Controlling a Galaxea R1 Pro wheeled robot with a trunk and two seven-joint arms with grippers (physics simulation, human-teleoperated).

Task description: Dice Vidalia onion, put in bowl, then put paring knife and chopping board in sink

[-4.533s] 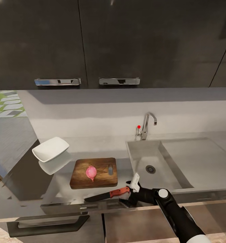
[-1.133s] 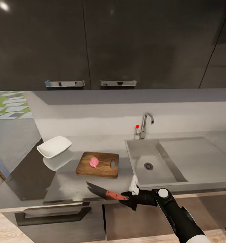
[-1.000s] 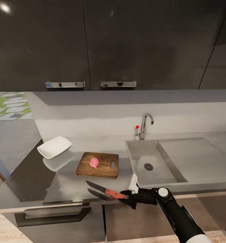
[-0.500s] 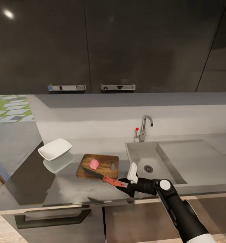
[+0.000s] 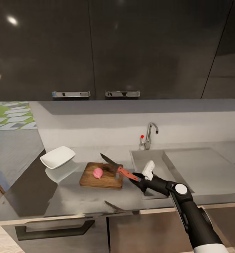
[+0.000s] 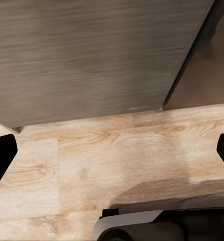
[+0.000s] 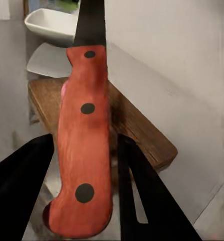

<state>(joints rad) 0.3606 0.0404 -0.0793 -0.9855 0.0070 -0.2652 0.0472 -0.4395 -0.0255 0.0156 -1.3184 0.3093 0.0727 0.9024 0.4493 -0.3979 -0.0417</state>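
the right gripper (image 5: 136,176) is clamping the paring knife (image 5: 118,169) by its red handle, blade over the chopping board (image 5: 89,179) where the pink onion (image 5: 98,172) is resting, while the white bowl (image 5: 57,157) is sitting empty nearby.

The right gripper (image 5: 136,177) holds the paring knife (image 5: 118,169) above the chopping board's (image 5: 92,179) right end, blade slanting over the slot toward the backsplash. The onion (image 5: 98,172) sits mid-board, just left of the blade; bare wood lies to its left. The bowl (image 5: 58,157) stands apart at the counter's (image 5: 47,196) left, with clear grey surface before board and bowl. The sink (image 5: 140,160) lies open beside the board, the tap (image 5: 149,135) behind it. Dark cabinets (image 5: 96,49) overhang the back.
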